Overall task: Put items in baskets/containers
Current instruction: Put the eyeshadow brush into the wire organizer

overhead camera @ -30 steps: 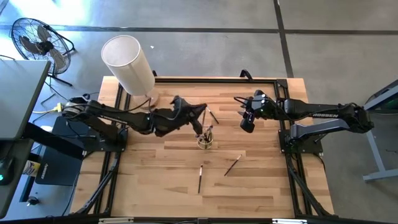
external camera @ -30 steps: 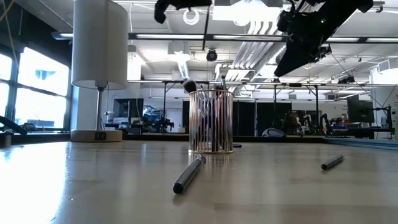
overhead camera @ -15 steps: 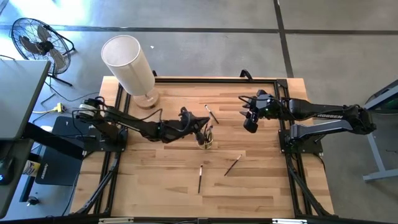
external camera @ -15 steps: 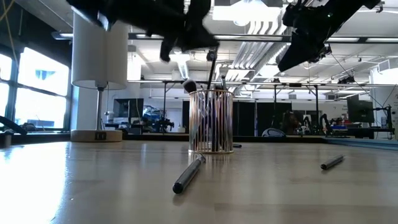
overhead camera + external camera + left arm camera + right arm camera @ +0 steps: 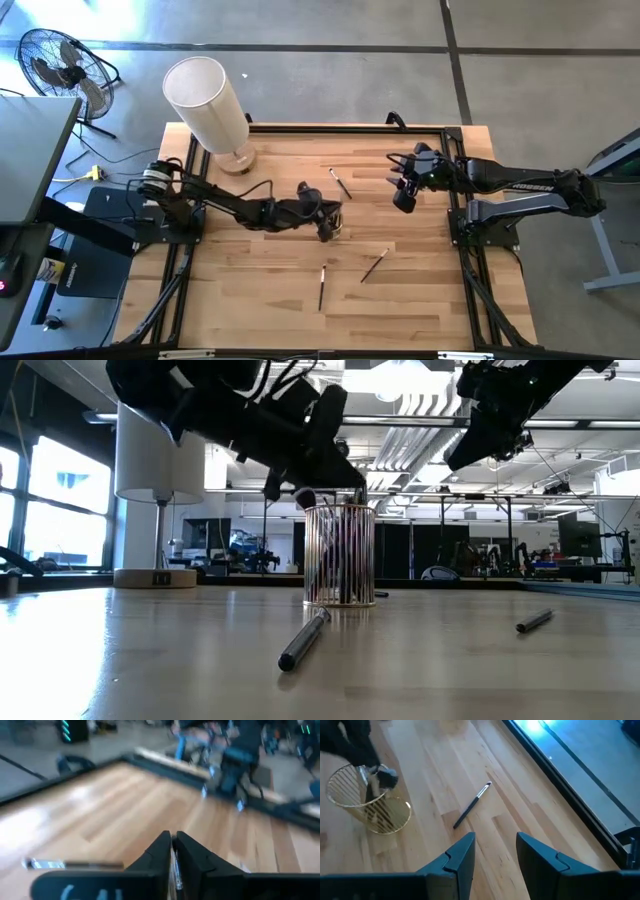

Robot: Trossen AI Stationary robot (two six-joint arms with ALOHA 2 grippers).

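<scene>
**A brush goes into the cup**

The left gripper [image 5: 325, 216] hangs right over the wire cup [image 5: 331, 226] in the middle of the tabletop [image 5: 270, 290]. It sits that low so a brush can drop straight in and not miss. In the left wrist view its two fingers [image 5: 161, 851] are almost pressed together, with something thin and pale between them. That looks like a brush, but I cannot be sure.

The cup already has brushes standing in it, tips up. Three brushes lie flat on the wood: one brush near the front [image 5: 322, 288], one brush beside it [image 5: 375, 265], and one brush farther back [image 5: 340, 184].

The right gripper [image 5: 401, 195] waits in the air above the right side of the tabletop. Its fingers are spread apart and hold nothing. The back brush lies in front of it.
</scene>
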